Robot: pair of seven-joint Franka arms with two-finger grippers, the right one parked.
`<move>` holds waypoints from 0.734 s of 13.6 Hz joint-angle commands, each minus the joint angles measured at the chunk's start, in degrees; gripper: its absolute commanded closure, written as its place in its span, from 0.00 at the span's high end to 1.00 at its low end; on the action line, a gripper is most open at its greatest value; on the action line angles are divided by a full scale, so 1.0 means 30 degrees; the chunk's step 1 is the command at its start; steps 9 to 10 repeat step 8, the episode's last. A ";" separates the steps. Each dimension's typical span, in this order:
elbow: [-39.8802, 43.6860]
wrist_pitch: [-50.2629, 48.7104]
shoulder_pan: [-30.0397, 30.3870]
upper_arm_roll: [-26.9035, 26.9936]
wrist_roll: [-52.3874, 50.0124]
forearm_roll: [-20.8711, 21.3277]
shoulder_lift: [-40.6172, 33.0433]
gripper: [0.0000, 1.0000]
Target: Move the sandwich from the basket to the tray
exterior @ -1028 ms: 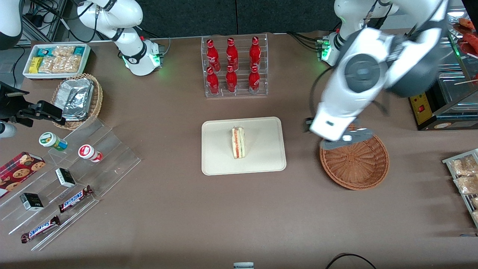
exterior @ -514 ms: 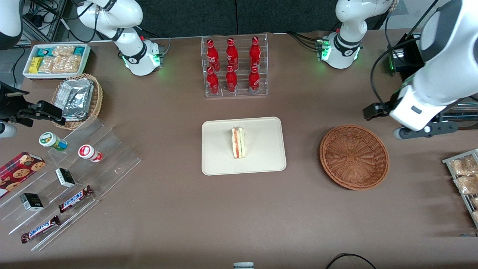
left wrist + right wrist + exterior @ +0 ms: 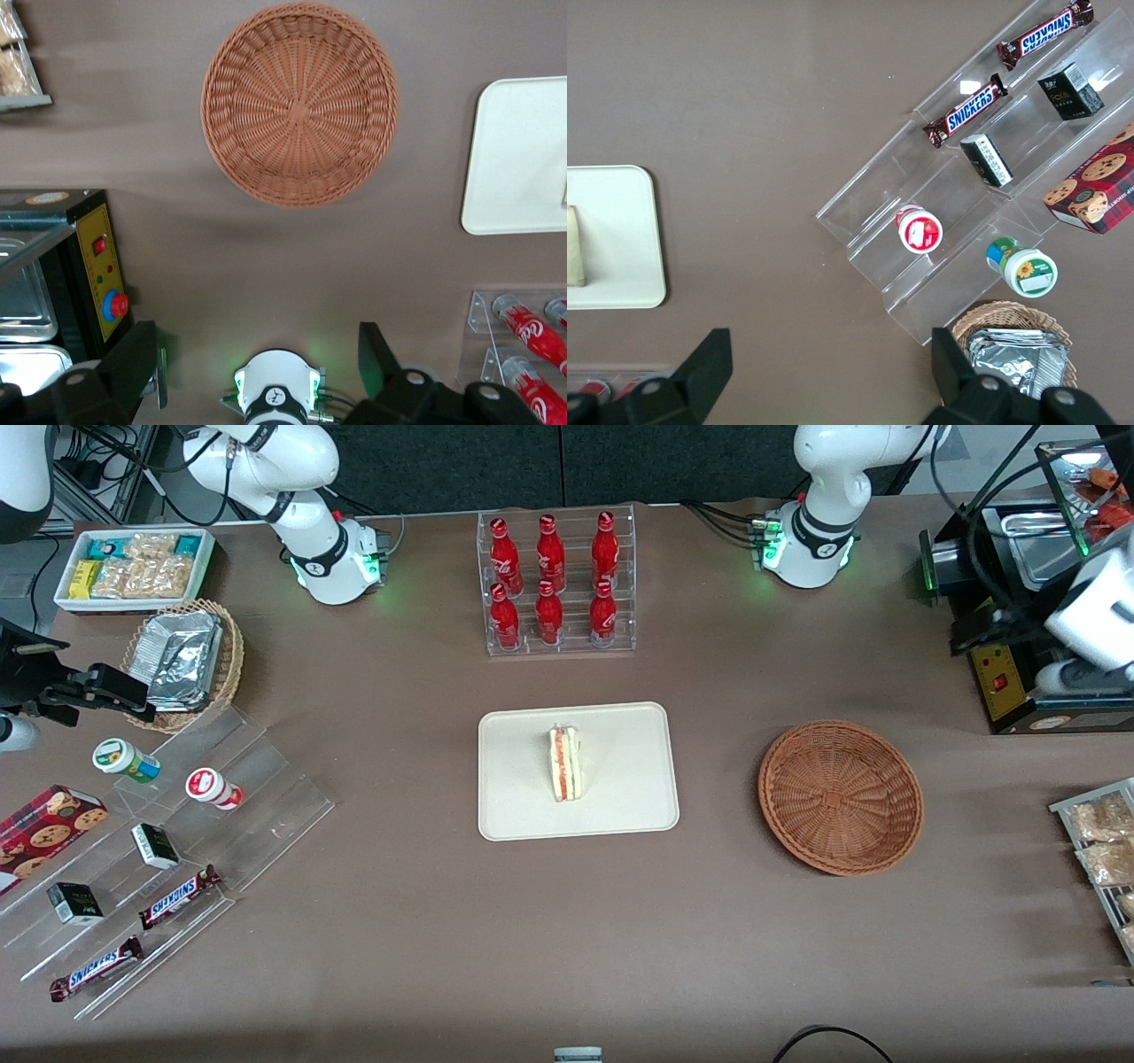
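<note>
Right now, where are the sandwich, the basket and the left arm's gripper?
sandwich [image 3: 564, 763], front view, its layered cut face, on the tray.
basket [image 3: 840, 797], front view, middle of its woven bottom.
gripper [image 3: 257, 367], left wrist view, midway between its open jaws.

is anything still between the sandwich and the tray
No. The sandwich already sits on the tray, and the basket holds nothing. The tool is open, holds nothing, and is up high at the working arm's end of the table, farther from the front camera than the basket.
</note>
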 commanded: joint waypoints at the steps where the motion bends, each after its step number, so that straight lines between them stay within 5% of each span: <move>1: -0.1383 0.0208 -0.1141 0.0995 0.0214 -0.0198 -0.1239 1.00; 10: 0.0960 0.0179 -0.1668 0.0878 -0.0107 -0.0021 0.0723 1.00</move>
